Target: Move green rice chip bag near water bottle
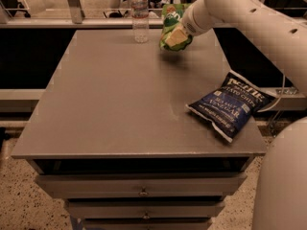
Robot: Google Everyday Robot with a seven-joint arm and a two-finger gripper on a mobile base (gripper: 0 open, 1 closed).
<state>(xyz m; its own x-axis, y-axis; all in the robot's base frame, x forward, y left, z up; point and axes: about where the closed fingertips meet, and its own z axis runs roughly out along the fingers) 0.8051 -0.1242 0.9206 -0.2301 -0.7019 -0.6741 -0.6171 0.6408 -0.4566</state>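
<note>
The green rice chip bag (172,27) hangs from my gripper (184,24) at the far edge of the grey table (115,104), lifted a little above the top. The gripper comes in from the right on the white arm (249,18) and is shut on the bag's right side. The clear water bottle (140,14) with a white cap stands upright at the far edge, just left of the bag, with a small gap between them.
A dark blue potato chip bag (229,104) lies flat near the table's right front edge. Drawers (144,191) sit under the tabletop. A rail and clutter run behind the far edge. The robot's white body (283,186) fills the lower right.
</note>
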